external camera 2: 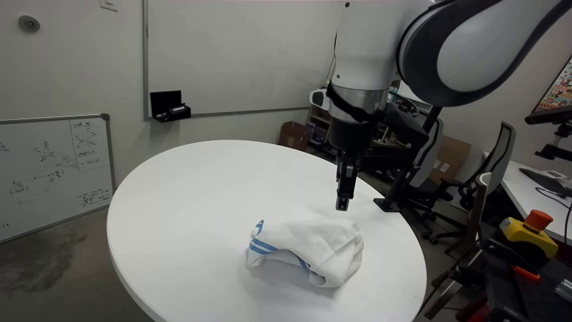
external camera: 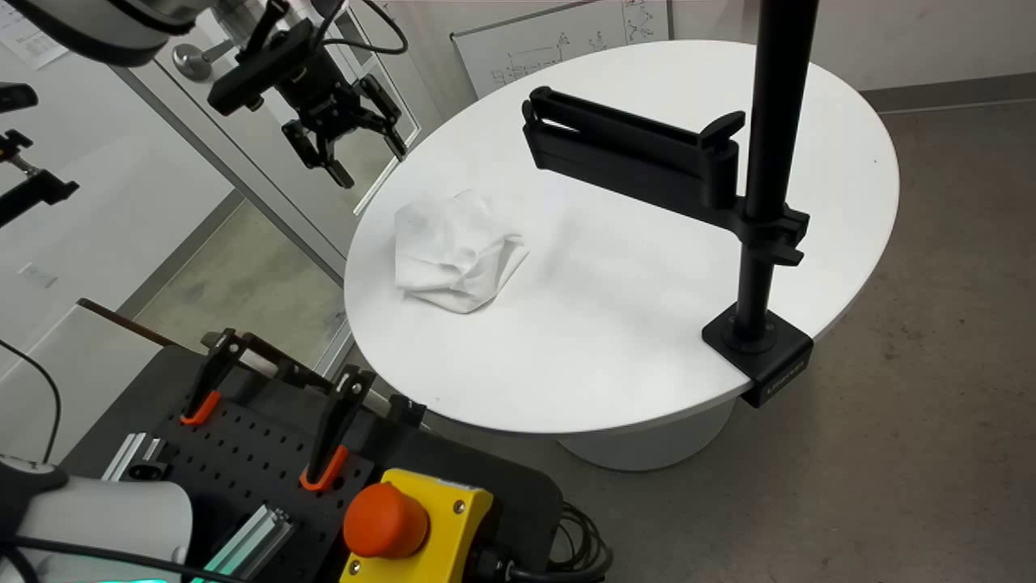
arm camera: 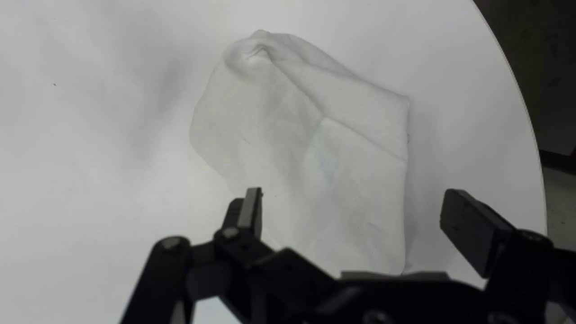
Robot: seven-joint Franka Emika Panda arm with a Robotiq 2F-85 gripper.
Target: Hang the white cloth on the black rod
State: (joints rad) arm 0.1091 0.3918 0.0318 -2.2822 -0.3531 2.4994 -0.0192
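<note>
The white cloth (external camera: 457, 251) lies crumpled on the round white table. In an exterior view the cloth (external camera 2: 328, 246) shows blue stripes along one edge. The black rod (external camera: 631, 158) is a horizontal folded arm on an upright black pole (external camera: 781, 105) clamped to the table edge. My gripper (external camera: 371, 162) is open and empty, above the table and apart from the cloth. It also shows edge-on in an exterior view (external camera 2: 342, 203). In the wrist view the gripper's (arm camera: 353, 195) fingers are wide apart, with part of the cloth (arm camera: 315, 144) below and between them.
The round table (external camera: 550, 389) has the pole's clamp base (external camera: 757, 348) at its edge. A dark bench with a yellow box with a red button (external camera: 417, 526) and orange-tipped clamps (external camera: 324, 470) stands beside it. Whiteboards (external camera 2: 53, 170) and chairs (external camera 2: 491, 156) stand around.
</note>
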